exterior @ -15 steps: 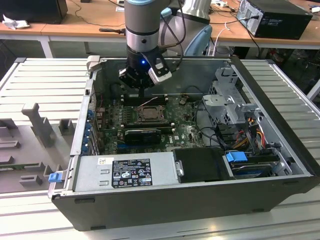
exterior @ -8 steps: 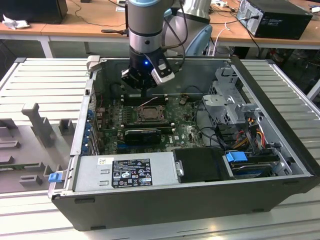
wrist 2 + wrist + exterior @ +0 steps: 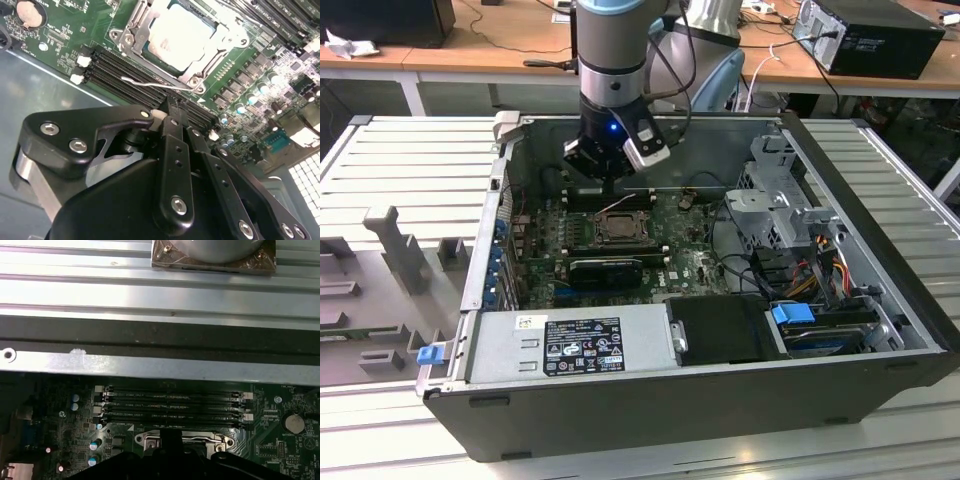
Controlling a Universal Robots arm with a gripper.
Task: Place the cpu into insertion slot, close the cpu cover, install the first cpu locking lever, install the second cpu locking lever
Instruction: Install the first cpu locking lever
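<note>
- Wooden desks with cables are running along the back of the room in the exterior view, and a ribbed grey metal platform (image 3: 410, 170) is carrying an open computer case (image 3: 880, 330) lying on its side.
- Inside the case, a green motherboard (image 3: 695, 262) is lying flat, with a grey power supply (image 3: 570, 345) towards the near edge and a metal drive cage (image 3: 780, 205) towards the exterior view's right.
- The arm is reaching down from above into the far part of the case, and the gripper (image 3: 610, 188) is hovering just above the board, right beside the insertion slot (image 3: 618, 227).
- In the second wrist view, the gripper (image 3: 172, 111) is showing its black fingers (image 3: 172, 150) pressed close together, narrow, with nothing visible between them; the tips are sitting over the black memory slots (image 3: 125, 70) next to the socket.
- The cpu (image 3: 182, 37) is lying flat in the insertion slot (image 3: 147, 50), its pale metallic face showing through the opening of the cpu cover (image 3: 220, 47), which is lying down over it.
- A thin wire locking lever (image 3: 155, 85) is running along the socket edge nearest the fingertips, looking slightly raised from the frame; whether it is latched I cannot tell.
- In the first wrist view, the memory slots (image 3: 172, 407) are lying between the case wall (image 3: 150, 362) and the socket frame (image 3: 185, 440).
</note>
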